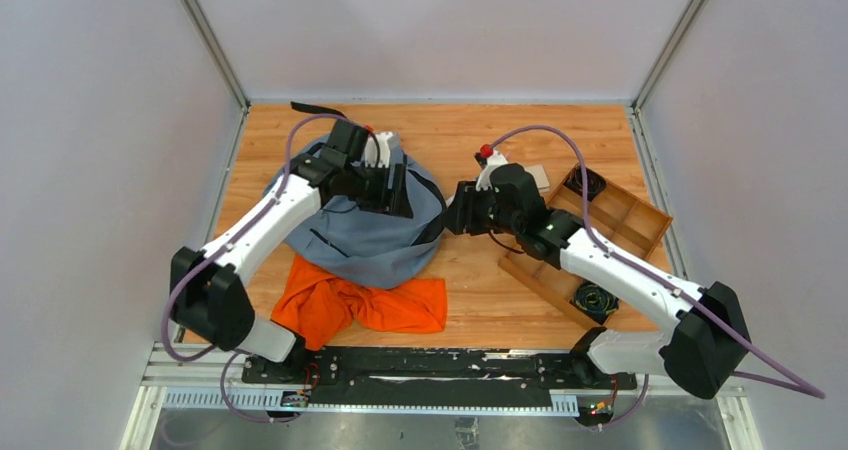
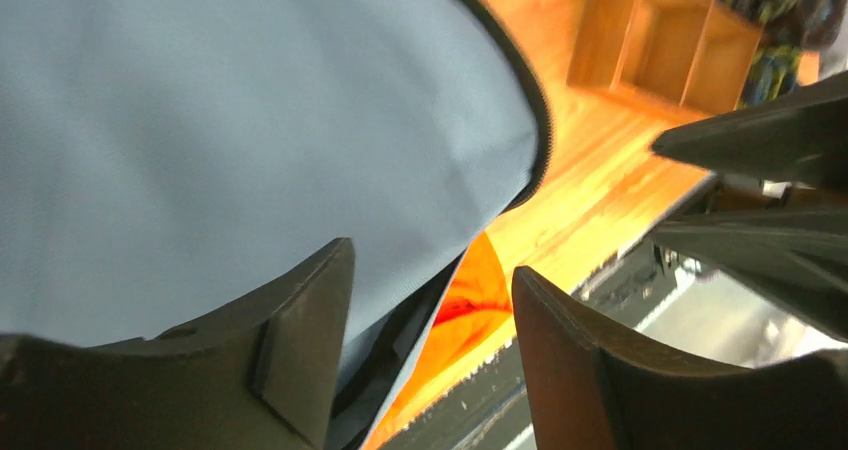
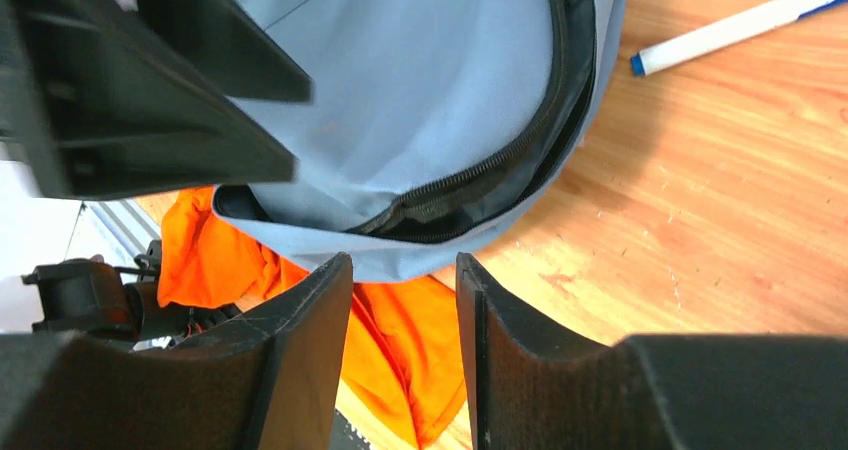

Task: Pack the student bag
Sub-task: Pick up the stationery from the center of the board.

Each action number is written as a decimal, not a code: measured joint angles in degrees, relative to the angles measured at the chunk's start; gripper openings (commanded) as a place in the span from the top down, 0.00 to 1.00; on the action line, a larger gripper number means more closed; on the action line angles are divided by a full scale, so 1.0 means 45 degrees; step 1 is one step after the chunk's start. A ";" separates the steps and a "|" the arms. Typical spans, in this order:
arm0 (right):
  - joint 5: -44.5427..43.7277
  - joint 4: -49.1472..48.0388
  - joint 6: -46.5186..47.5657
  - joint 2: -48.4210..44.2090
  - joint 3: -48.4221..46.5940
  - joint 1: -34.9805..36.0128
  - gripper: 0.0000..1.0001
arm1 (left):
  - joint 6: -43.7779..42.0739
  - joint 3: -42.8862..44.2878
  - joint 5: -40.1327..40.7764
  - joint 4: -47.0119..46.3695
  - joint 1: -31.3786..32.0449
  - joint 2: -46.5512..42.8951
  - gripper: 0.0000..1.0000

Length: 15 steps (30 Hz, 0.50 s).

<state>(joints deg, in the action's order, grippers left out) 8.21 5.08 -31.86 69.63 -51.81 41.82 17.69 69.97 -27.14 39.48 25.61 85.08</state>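
The student bag (image 1: 365, 225), grey-blue with a black zipper, lies left of centre on the wooden table. My left gripper (image 1: 395, 190) hovers over its upper right part. In the left wrist view that gripper (image 2: 430, 260) is open, with the bag's (image 2: 250, 120) edge below the gap and nothing held. My right gripper (image 1: 452, 210) sits at the bag's right edge. In the right wrist view it (image 3: 403, 260) is open just off the bag's (image 3: 430, 100) zipper rim (image 3: 480, 190), which gapes slightly. An orange cloth (image 1: 360, 305) lies partly under the bag's near side.
A wooden compartment tray (image 1: 655, 215) stands at the right with a coiled cable (image 1: 594, 297) in it. A white pen with a blue end (image 3: 740, 22) lies on the table beside the bag. The black base rail (image 1: 430, 365) runs along the near edge.
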 measured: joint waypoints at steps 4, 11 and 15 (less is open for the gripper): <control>0.0010 -0.0087 0.0044 0.0704 -0.0622 0.0000 0.53 | 0.0024 0.1239 0.2093 0.0248 -0.0316 -0.1370 0.29; 0.1175 -0.1044 -0.0019 0.3813 -0.2307 0.0316 0.53 | 0.0787 0.2365 0.4605 0.0214 -0.2501 -0.1229 0.38; 0.1321 -0.1355 -0.0068 0.5285 -0.2312 0.0617 0.53 | 0.1190 0.1797 0.6567 0.0155 -0.2725 0.0427 0.41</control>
<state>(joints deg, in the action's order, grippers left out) 14.15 -1.02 -32.16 93.41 -62.22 44.60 23.05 78.06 2.42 40.18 13.34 87.00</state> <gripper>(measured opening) 0.467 0.607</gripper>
